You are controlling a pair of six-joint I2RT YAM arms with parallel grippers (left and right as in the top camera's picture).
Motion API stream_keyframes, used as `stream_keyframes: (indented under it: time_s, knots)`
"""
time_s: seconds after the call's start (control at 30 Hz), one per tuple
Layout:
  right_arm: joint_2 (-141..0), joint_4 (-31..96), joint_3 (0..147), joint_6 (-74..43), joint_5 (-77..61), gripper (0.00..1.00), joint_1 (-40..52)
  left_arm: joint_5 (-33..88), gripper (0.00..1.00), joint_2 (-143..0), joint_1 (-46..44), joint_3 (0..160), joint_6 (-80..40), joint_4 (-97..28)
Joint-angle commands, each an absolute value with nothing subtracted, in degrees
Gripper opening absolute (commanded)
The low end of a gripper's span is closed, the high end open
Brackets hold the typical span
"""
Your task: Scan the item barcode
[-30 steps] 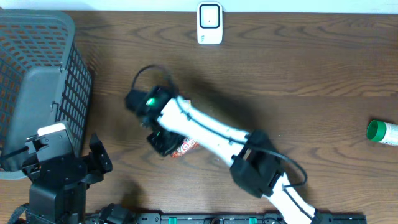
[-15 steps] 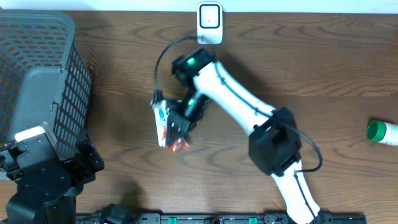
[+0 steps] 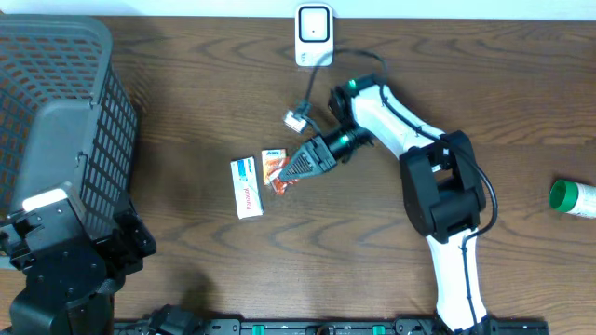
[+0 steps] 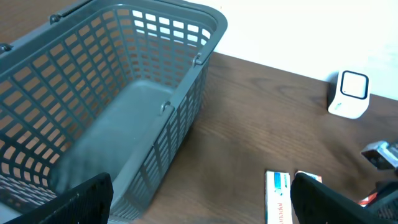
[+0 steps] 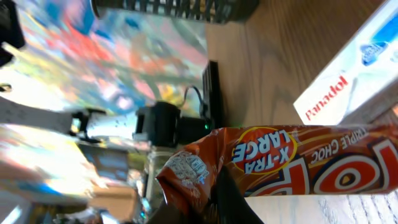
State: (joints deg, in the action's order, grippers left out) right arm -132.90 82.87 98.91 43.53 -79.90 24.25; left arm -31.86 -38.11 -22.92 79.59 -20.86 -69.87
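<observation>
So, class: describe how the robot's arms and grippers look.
The right arm is slim white links with chunky black joints, a green light near its wrist and a thin black cable looping alongside. The right gripper is black and tapered. The left arm is blocky black; the left gripper is black too.

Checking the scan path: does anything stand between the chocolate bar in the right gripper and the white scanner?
No table item does. Only the right arm's own wrist camera hangs between chocolate bar and scanner; the Panadol box lies aside.
</observation>
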Motion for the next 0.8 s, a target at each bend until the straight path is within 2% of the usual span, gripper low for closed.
stream_keyframes:
  time_s: [0.0,0.23,0.43,0.5,0.53,0.57,0.6,0.77]
  knots:
    - [-132.4,80.6,93.6,45.5,-87.9,0.01,22.7,-32.4,0.91,-38.0,-22.7,80.1,-21.3,-69.8]
    - [-132.4,78.4,88.0,44.5,-75.1,0.01,18.1,-32.4,0.91,-38.0,-22.7,80.1,-21.4,-69.8]
    - [-132.4,77.6,88.1,37.2,-59.5,0.04,12.4,-32.3,0.92,-38.0,-22.7,80.1,-21.4,-69.8]
    - [-132.4,76.2,88.1,33.3,-55.4,0.17,10.5,-32.3,0.91,-38.0,-22.7,80.1,-21.4,-69.8]
    - [-132.4,75.2,88.1,31.2,-53.3,0.4,9.5,-32.3,0.91,-38.0,-22.7,80.1,-21.4,-69.8]
    - [-132.4,74.2,88.1,29.0,-51.2,0.72,8.6,-32.3,0.91,-38.0,-22.7,80.1,-21.4,-69.8]
    - [-132.4,73.2,88.1,26.6,-49.0,0.86,7.7,-32.4,0.91,-38.0,-22.7,80.1,-21.4,-69.8]
    - [-132.3,70.6,88.2,19.6,-43.0,0.96,4.7,-32.4,0.91,-38.0,-22.7,80.1,-21.3,-69.8]
